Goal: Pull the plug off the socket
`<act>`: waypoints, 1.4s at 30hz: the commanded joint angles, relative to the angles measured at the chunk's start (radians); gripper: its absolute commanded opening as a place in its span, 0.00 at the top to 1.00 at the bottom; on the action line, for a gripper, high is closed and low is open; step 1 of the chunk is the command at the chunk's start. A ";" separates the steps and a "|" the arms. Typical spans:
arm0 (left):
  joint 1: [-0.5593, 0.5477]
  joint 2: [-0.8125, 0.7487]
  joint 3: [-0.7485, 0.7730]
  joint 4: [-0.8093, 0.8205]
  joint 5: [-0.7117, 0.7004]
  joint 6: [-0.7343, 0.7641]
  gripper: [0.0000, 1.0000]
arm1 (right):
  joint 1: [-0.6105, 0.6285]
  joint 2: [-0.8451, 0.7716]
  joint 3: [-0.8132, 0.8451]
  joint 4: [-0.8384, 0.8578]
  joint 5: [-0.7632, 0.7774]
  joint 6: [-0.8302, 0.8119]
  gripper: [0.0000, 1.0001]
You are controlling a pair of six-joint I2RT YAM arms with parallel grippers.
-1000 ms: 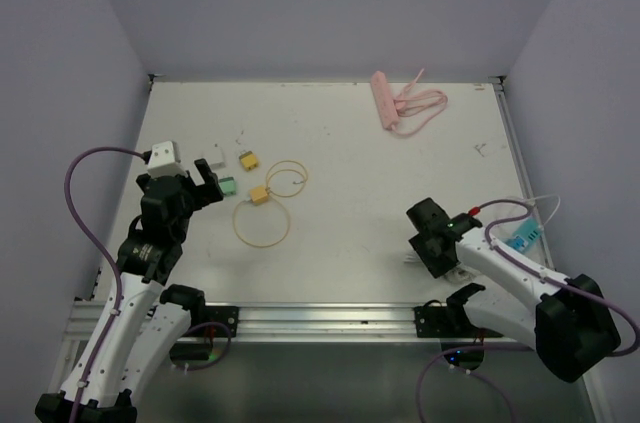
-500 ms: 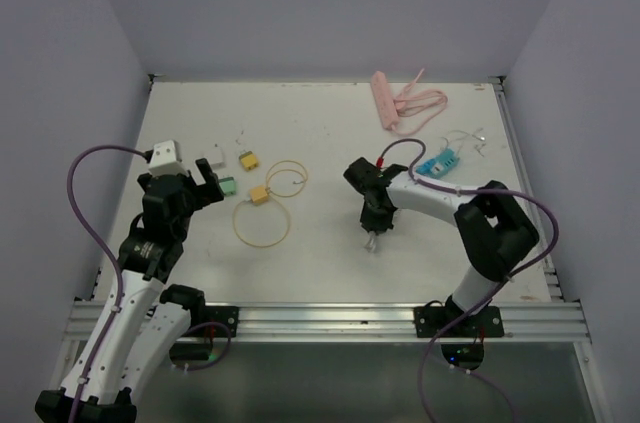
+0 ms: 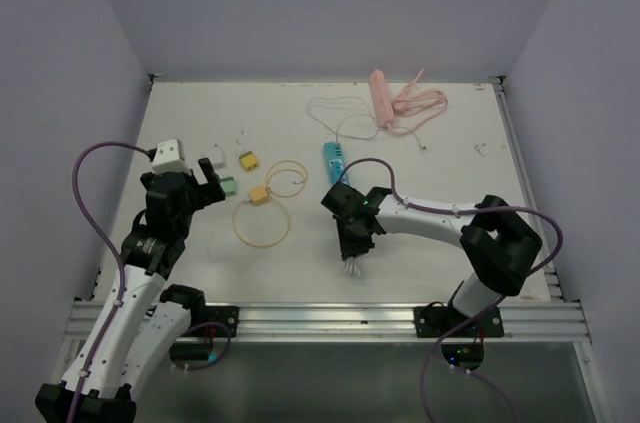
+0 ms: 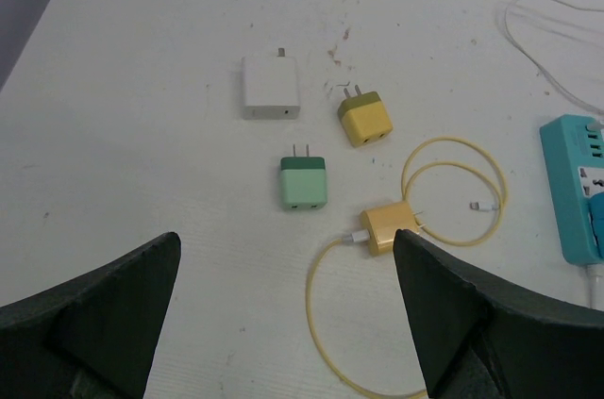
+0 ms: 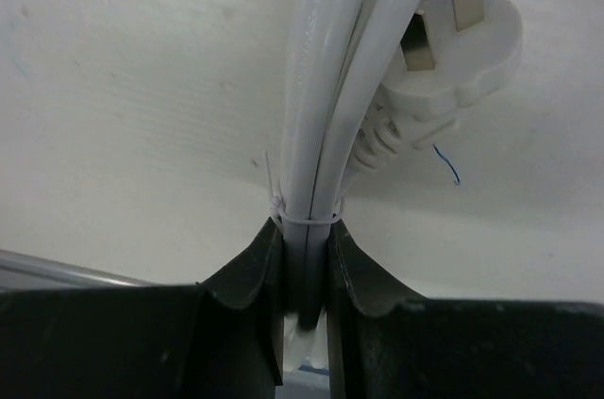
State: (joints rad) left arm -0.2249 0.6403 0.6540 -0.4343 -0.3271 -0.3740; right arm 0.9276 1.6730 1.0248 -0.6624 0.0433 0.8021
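The plug lies just ahead of my right hand. It is white, with its long axis running away from my fingertips and tipped a little to the right. Its flat prongs are bare and point away from me, seated in nothing. I cannot tell whether it rests on the table or hangs just over it. Its ribbed neck bends back toward my hand into the white cord, which is folded double and bound by a thin cable tie right at my fingertips. My right fingers are pressed together on that doubled cord just behind the tie. So I pinch the cord and not the plug's body, which sits ahead and to the right of the grip, apart from the fingers. From above, my right arm stretches across to the middle of the table. The wrist is bent so the hand points down and back toward the near edge, and the plug shows as a whitish clump past its tip. The blue socket strip lies behind my wrist on the far side, its long axis running away from me. My left hand hangs well apart to the left with its fingers spread wide. It hovers over a green charger, a white charger and a yellow charger.
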 commanded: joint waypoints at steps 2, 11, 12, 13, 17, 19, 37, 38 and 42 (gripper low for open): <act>-0.004 0.007 -0.008 0.043 0.010 0.014 0.02 | 0.008 -0.159 -0.123 -0.132 -0.046 -0.024 0.92; -0.004 0.027 -0.013 0.052 0.054 0.015 0.02 | 0.008 -0.387 -0.258 -0.151 0.004 -0.066 0.35; -0.004 0.030 -0.013 0.054 0.062 0.014 0.02 | 0.008 -0.401 -0.259 -0.126 0.004 -0.069 0.26; -0.004 0.033 -0.014 0.054 0.071 0.015 0.02 | 0.007 -0.412 -0.258 -0.114 0.006 -0.073 0.23; -0.004 0.058 -0.014 0.052 0.158 -0.005 0.02 | 0.007 -0.482 -0.223 -0.057 0.053 -0.122 0.17; -0.004 0.070 -0.011 0.058 0.209 -0.035 0.02 | 0.008 -0.525 -0.213 -0.016 0.121 -0.151 0.16; -0.122 0.267 -0.022 0.103 0.436 -0.255 0.03 | -0.104 -0.264 0.043 0.204 0.326 -0.484 0.36; -0.122 0.251 -0.034 0.100 0.439 -0.261 0.03 | -0.121 -0.239 0.076 0.204 0.317 -0.494 0.37; -0.122 0.177 -0.083 0.085 0.448 -0.281 0.03 | -0.150 -0.156 0.116 0.228 0.273 -0.514 0.38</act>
State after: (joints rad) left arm -0.3420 0.8619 0.5968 -0.3645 0.0982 -0.6140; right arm 0.7967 1.4940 1.0866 -0.4843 0.3233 0.3401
